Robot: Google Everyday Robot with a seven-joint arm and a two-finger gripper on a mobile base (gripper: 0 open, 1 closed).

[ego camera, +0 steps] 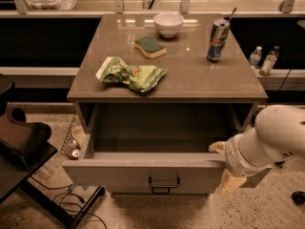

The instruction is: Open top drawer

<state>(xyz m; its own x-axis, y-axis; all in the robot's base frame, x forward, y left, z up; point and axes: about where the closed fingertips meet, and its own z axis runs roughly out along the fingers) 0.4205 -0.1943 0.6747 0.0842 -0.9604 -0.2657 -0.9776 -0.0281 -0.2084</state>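
The top drawer (124, 174) is pulled well out from under the tabletop, and its plain grey inside shows. A small black bar handle (164, 182) sits centred on its front. My gripper (223, 165) is at the right end of the drawer front. One yellowish finger (218, 147) is inside above the front's top edge and another (231, 181) is outside on the front face. The white arm (274, 136) reaches in from the right and hides the drawer's right corner.
On the table (228, 82) are a green chip bag (132, 74), a green and yellow sponge (149, 46), a white bowl (167, 24) and a can with a straw (217, 40). Bottles (262, 60) stand at right. A dark chair (21, 142) and cables are at left.
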